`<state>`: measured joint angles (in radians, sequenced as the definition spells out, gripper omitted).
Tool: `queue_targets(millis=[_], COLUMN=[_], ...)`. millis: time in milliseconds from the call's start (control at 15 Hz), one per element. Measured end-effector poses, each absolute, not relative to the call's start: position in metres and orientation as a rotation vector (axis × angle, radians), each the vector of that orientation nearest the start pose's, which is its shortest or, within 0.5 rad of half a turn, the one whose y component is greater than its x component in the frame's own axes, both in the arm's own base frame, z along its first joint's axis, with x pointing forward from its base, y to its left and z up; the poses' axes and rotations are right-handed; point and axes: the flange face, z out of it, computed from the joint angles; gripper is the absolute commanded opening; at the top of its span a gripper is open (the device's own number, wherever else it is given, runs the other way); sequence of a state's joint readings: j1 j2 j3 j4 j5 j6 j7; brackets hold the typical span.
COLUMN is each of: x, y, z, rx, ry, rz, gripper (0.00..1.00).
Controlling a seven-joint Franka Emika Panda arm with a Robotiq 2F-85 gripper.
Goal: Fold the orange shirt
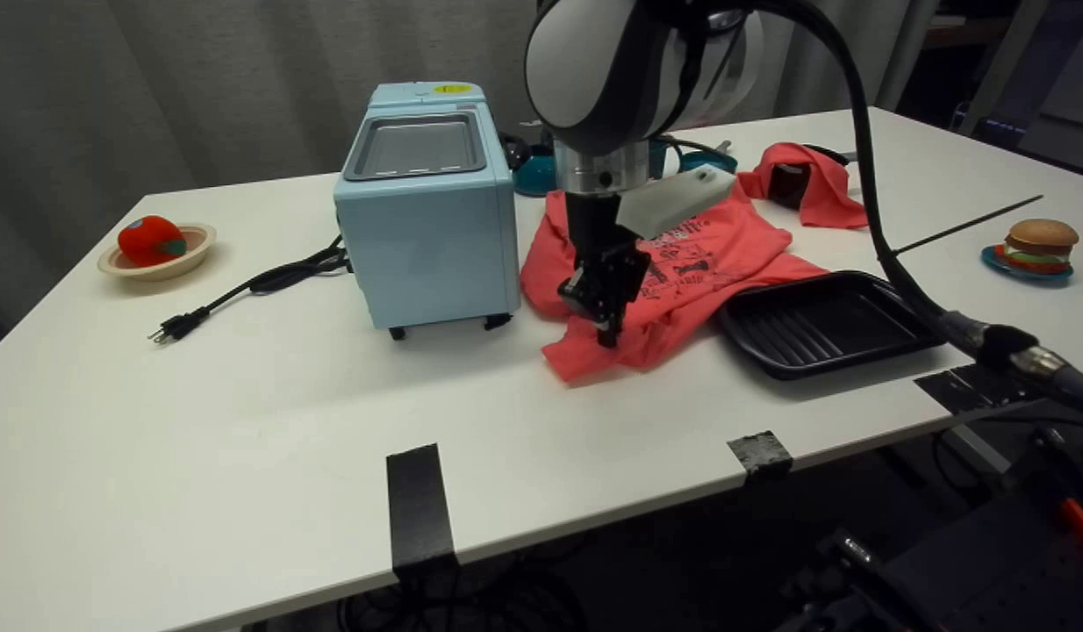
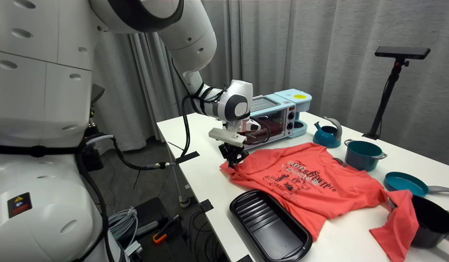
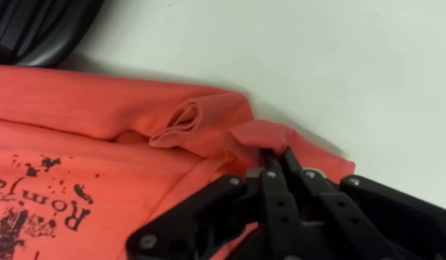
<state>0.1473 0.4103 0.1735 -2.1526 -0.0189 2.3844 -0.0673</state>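
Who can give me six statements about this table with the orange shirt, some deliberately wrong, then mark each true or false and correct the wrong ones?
1. The gripper is pinching the orange shirt. True.
2. The orange shirt is folded into a neat square. False: the orange shirt is rumpled and largely spread out.
3. The power plug is in a socket. False: the power plug lies on the table.
4. The black tray lies beside the orange shirt. True.
5. The burger sits in the black tray. False: the burger sits on a blue plate.
6. A red object rests in a beige bowl. True.
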Motion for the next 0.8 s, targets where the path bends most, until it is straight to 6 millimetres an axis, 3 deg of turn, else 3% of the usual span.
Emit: queue_targets(millis=[333, 600, 800], x=[0.542, 0.562, 0.578], y=[0.157, 0.114, 0.074], z=[0.252, 0.294, 0.31], rx=[-3.035, -3.059, -3.082], ry=[-0.483, -0.334, -0.167], rz=[0.07, -0.1, -0.208], gripper=[0.02, 0.02, 0.02])
